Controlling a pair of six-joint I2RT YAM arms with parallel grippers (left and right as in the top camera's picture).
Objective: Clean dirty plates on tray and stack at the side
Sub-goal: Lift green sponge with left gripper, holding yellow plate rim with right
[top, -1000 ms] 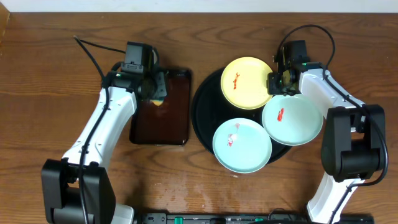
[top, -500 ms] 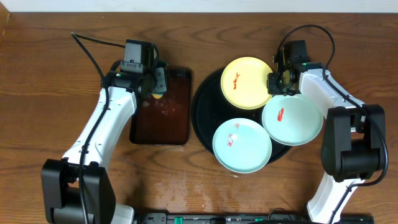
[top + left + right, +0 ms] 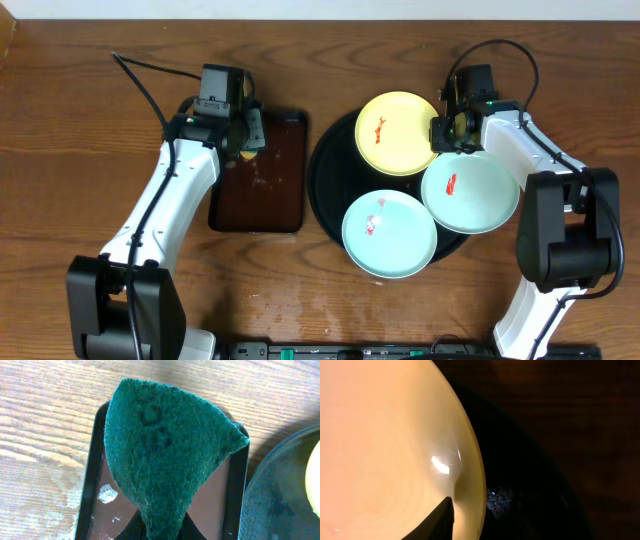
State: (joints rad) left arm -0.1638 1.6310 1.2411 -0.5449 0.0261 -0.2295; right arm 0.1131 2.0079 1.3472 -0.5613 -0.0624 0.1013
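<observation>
Before the sponge (image 3: 165, 450) scrubs, the yellow plate (image 3: 395, 132) needs a firm hold.

From above, the left arm (image 3: 180, 190) reaches over the brown tray (image 3: 270, 200). The right gripper (image 3: 445, 131) sits at the plate's edge on the black tray (image 3: 325, 190).

Left wrist: the left gripper (image 3: 162, 532) squeezes the sponge.

Right wrist: one finger (image 3: 440, 522) is by the rim, and I cannot tell if it grips.

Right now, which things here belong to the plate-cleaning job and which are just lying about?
Job: yellow plate; front blue plate; right blue plate; black tray; brown rectangular tray; green scouring pad, held by left pincer.
Lying about: black cable.
</observation>
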